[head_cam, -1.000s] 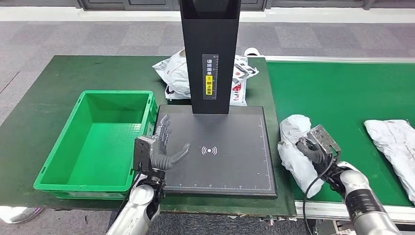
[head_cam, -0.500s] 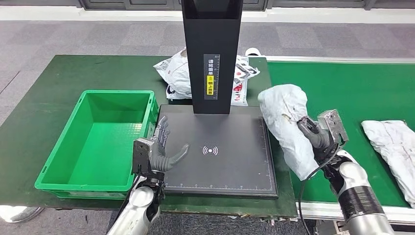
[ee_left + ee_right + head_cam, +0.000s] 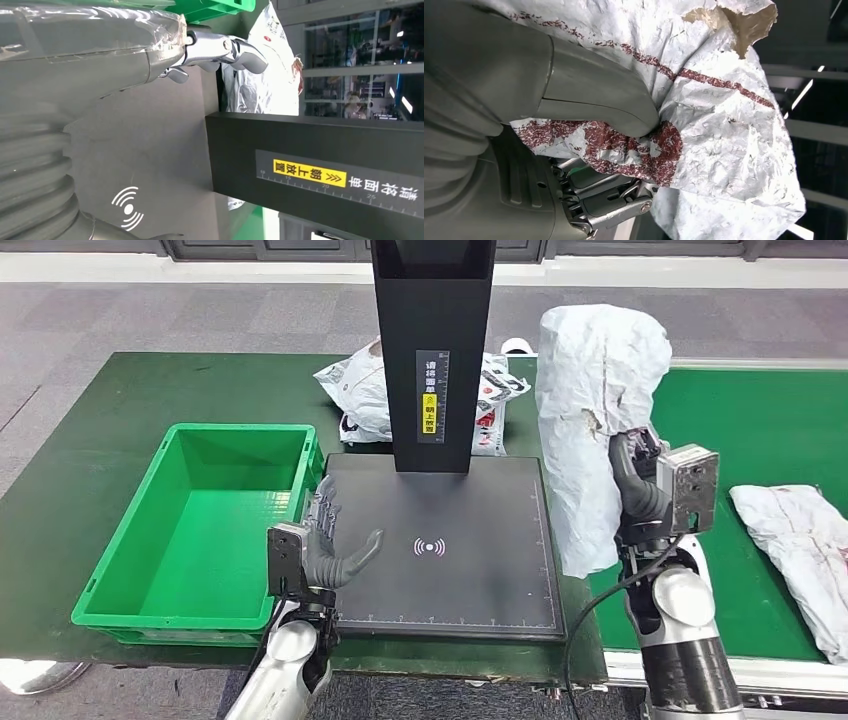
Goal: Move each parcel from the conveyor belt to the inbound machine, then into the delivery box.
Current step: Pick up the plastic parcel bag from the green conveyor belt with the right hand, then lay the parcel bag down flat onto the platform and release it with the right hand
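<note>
Change: since a second ago we see the white parcel [image 3: 592,430] gone from the conveyor belt [image 3: 740,430] and raised high; it now hangs upright just right of the inbound machine [image 3: 440,550], its lower end over the machine's right edge.
Right hand: our right hand [image 3: 640,490] has its fingers [image 3: 599,100] clamped into the parcel's crumpled wrap; the right wrist view shows a tear at one end of the wrap.
Left hand: our left hand [image 3: 325,545] rests at the machine's left edge, beside the green delivery box [image 3: 190,530], fingers spread and holding nothing.
Task meaning: we judge the pickup done and the transfer toward the machine's scanning plate under way; the parcel is not yet over the plate's centre mark.
Remaining: a second white parcel [image 3: 800,540] lies on the belt, well right of the machine. Printed bags [image 3: 365,395] lie on the surface behind the machine's black column [image 3: 432,350].
Risk: we judge the limp wrap may sag or slip in the grip.
</note>
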